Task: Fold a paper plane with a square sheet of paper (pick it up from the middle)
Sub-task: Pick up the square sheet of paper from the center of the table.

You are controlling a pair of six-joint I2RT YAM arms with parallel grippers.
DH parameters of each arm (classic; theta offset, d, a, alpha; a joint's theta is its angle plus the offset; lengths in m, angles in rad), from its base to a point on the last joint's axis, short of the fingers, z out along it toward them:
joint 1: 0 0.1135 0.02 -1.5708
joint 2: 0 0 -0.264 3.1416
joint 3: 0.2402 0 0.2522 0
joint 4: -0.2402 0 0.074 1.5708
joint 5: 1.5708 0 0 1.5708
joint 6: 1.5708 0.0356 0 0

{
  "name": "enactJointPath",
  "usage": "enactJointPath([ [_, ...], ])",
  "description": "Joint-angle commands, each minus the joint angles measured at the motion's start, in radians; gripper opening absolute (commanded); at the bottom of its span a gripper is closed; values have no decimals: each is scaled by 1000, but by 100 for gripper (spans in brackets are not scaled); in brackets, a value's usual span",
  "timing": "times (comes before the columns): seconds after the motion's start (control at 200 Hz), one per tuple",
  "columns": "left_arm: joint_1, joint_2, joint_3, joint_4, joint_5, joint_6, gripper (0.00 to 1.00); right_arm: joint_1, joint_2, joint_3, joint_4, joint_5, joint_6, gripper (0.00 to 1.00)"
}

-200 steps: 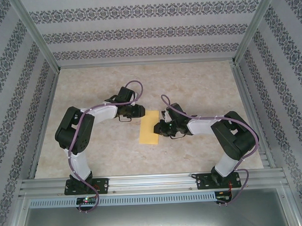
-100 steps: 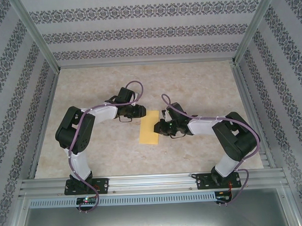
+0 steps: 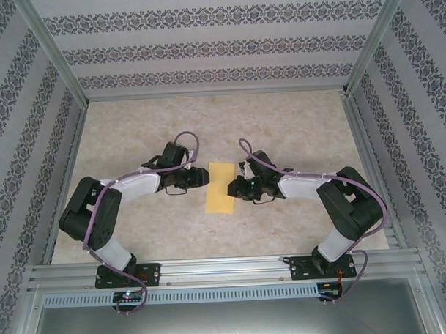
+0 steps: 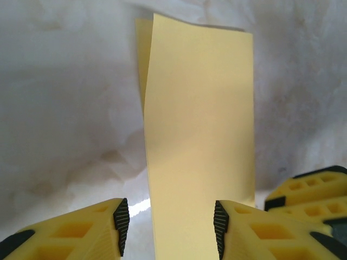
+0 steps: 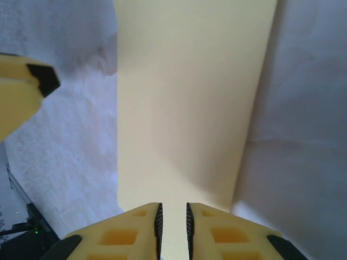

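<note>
Here we are over the pale marbled table top (image 3: 295, 128), and the mustard-yellow sheet of paper (image 3: 221, 187) lies at its middle, folded into a long narrow strip running near to far, right between the two arms. The left gripper (image 3: 203, 176) is up against the strip's left edge, towards the far end. In its wrist camera the yellow fingers with black ribbed pads (image 4: 120, 225) stand well apart, the strip running up between them. A sliver of table shows between the left pad and the paper's edge, so the jaws are open with nothing clamped. At the top of that view a second layer of paper peeks out along the strip's left side. Across the way the right gripper (image 3: 234, 188) sits at the strip's right edge, around mid-length. Its wrist view has the two pads drawn close, a slim slit between them with yellow paper seen through it, so they are parted by a hair and not pinching
</note>
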Motion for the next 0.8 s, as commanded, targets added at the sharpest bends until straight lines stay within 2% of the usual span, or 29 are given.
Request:
enactJointPath([
  [0.0,-5,-42,-33,14,27,-44,49,14,-36,20,-72,49,-54,26],
  [0.195,-10,-74,-73,67,55,-58,49,-35,-58,57,-146,82,-106,38],
  [0.455,-62,-6,-33,125,85,-59,47,-116,16,163,-157,39,-146,40],
  [0.794,-89,115,-15,146,21,-31,42,-166,163,297,-154,-4,-173,41],
])
